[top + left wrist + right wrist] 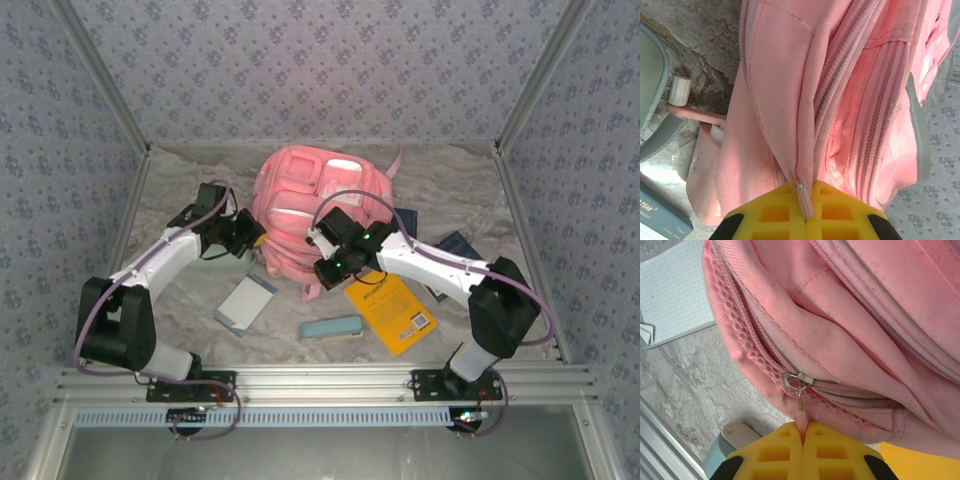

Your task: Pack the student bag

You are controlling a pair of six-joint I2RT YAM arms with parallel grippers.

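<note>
The student bag [310, 200] is a pink fabric backpack lying in the middle of the table. My left gripper [250, 236] is at the bag's left side. In the left wrist view its yellow fingers [770, 212] are shut on a ribbed pink zip tab [805, 201] at the end of a seam of the bag [785, 100]. My right gripper [326, 263] is at the bag's near edge. In the right wrist view it [803, 426] is shut on a pink zip pull [802, 416] that hangs from a metal slider [799, 379] on a closed zip of the bag [850, 315].
A yellow book [395, 312], a light blue stapler and a squared-paper notebook [245, 303] lie in front of the bag. Dark blue items [455, 245] lie at the right, beside the right arm. A grey-green pouch [652, 100] and a bag strap with a white buckle [680, 90] lie to the bag's left.
</note>
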